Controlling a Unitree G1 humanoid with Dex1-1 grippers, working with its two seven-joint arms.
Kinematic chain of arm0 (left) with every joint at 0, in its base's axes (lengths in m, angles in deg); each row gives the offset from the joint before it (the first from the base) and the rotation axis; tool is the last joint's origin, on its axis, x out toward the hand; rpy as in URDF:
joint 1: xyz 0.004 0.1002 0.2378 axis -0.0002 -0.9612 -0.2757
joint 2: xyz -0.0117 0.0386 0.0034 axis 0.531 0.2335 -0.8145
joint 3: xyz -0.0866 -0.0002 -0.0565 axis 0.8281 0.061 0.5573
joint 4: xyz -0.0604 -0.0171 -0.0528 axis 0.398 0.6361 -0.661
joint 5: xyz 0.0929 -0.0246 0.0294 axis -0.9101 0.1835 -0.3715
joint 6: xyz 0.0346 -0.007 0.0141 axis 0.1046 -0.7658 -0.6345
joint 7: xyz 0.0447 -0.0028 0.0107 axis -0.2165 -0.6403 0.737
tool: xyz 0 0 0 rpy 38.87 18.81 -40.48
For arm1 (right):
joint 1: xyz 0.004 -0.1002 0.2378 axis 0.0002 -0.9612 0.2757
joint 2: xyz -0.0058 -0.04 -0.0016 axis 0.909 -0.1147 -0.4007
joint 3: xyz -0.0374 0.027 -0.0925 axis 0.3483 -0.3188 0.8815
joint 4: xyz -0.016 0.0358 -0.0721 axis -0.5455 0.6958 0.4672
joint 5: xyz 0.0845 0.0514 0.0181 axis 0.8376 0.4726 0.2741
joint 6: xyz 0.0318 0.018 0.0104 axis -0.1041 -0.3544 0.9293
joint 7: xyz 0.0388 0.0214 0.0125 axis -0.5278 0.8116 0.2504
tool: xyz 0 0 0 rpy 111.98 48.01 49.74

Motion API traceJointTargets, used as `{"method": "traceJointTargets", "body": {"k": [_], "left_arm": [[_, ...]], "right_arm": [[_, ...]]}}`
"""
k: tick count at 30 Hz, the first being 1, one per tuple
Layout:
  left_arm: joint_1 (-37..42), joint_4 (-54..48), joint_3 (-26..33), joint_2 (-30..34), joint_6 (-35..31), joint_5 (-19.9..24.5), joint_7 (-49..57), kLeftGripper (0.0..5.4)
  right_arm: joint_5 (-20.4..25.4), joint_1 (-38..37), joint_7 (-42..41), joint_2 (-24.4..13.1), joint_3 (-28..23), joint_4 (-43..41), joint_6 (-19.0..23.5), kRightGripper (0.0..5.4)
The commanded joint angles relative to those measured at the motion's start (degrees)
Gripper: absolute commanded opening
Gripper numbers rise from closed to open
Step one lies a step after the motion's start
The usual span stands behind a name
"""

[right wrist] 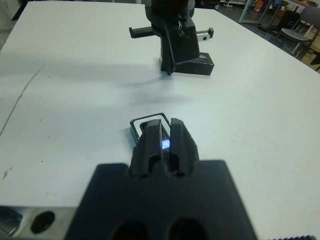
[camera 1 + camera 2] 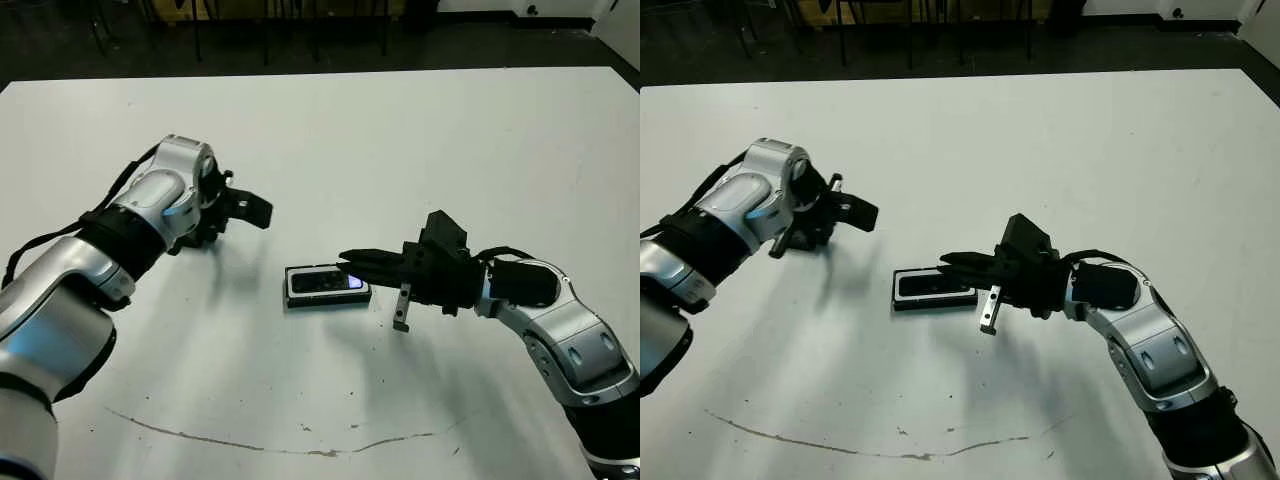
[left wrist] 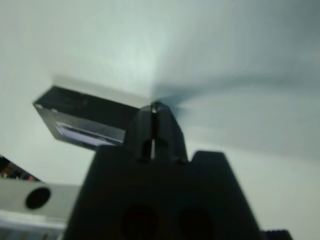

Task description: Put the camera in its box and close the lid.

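The box, black outside with a white lining, lies mid-table. The slim black camera lies lengthwise in it, its bluish spot at the right end. My right gripper reaches in from the right and is shut on that end; in the right wrist view the bluish spot glows between its fingers. The black lid rests on the table further left and back. My left gripper is shut beside it with nothing between its fingers.
A thin dark scuff line curves across the white table near its front edge. Chair and table legs stand on the dark floor beyond the far edge.
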State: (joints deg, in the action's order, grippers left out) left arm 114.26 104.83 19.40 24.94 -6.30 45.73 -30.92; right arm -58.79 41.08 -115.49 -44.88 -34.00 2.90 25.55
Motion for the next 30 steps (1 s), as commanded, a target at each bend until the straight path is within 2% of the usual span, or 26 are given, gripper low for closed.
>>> {"method": "traceJointTargets", "body": {"k": [1,6,11,14,18,22,25,27,30], "left_arm": [[-2.96,-1.82,2.16,1.6,2.01,1.95,0.97,0.0],[-8.58,-15.41,15.76,3.71,-1.79,12.34,4.47,0.0],[-15.32,-34.25,25.52,4.22,-12.82,18.9,7.44,0.0],[-19.32,-41.7,30.24,4.4,-18.06,22.44,10.45,0.0],[-25.87,-48.87,39.37,2.84,-22.03,28.63,17.74,0.0],[-33.56,-56.86,49.68,-4.35,-28.88,31.05,32.9,0.0],[-38.12,-60.78,54.85,-10.06,-31.08,31.09,44.19,0.0],[-40.5,-61.63,55.97,-11.8,-30.44,30.08,50.58,0.0],[-42.61,-60.95,55.23,-11.27,-29.46,28.9,56.27,0.31]], "right_arm": [[-0.76,0.24,-0.38,-1.23,0.51,-0.24,0.85,0.01],[-0.16,-0.17,-0.32,-1.54,0.3,-0.78,1.73,0.01],[-0.54,0.0,0.43,-2.69,0.43,-2.54,4.48,0.01],[-0.25,0.0,0.04,-2.39,0.4,-2.09,3.81,0.01],[-0.06,0.18,-0.5,-2.08,0.63,-0.87,3.14,0.01],[0.12,-0.03,-0.28,-2.39,0.19,-1.19,3.34,0.01],[0.29,-0.09,-0.55,-2.74,-0.02,-1.22,3.33,0.01],[0.23,-0.33,-0.93,-2.52,-0.07,-0.36,2.04,0.01],[0.22,-0.6,-1.19,-2.21,-0.17,0.34,0.97,0.0]]}}
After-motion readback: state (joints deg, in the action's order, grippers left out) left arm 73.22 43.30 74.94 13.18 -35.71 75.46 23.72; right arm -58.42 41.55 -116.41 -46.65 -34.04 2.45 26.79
